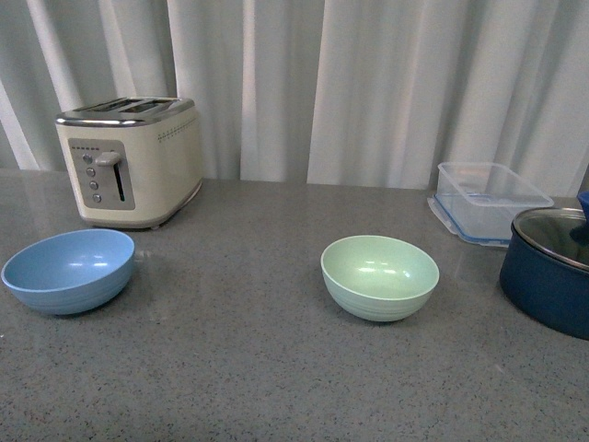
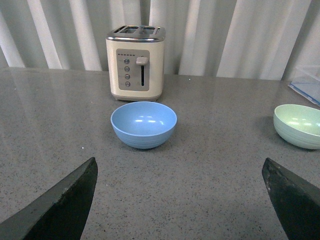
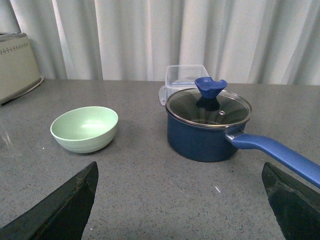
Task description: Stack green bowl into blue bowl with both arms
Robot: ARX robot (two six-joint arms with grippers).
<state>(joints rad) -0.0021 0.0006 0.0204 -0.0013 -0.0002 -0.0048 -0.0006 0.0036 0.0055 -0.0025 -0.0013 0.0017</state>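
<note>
On the grey speckled table (image 1: 230,368), the green bowl (image 1: 379,276) sits upright near the middle, and the blue bowl (image 1: 69,270) sits upright well apart from it, out on the left side. Bare tabletop lies between the two. Just behind the blue bowl stands a cream toaster (image 1: 129,161), close but not touching. Over on the right, a dark navy pot (image 1: 552,285) wears a glass lid (image 1: 552,235), with a clear plastic container (image 1: 492,198) just behind it, and a pale curtain (image 1: 368,83) closes off the back.

The left claw (image 2: 179,165) hangs spread wide, facing the blue bowl and gripping nothing. The right claw (image 3: 179,165) is spread just as wide, also with nothing in it, with the green bowl and the pot ahead of it.

Only the dark fingertips (image 2: 65,200) show at the corners of each wrist view. The pot is cut off by the front view's edge, its blue handle (image 3: 275,150) runs out of the right wrist view, and there the lid knob (image 3: 210,86) hides part of the container.
</note>
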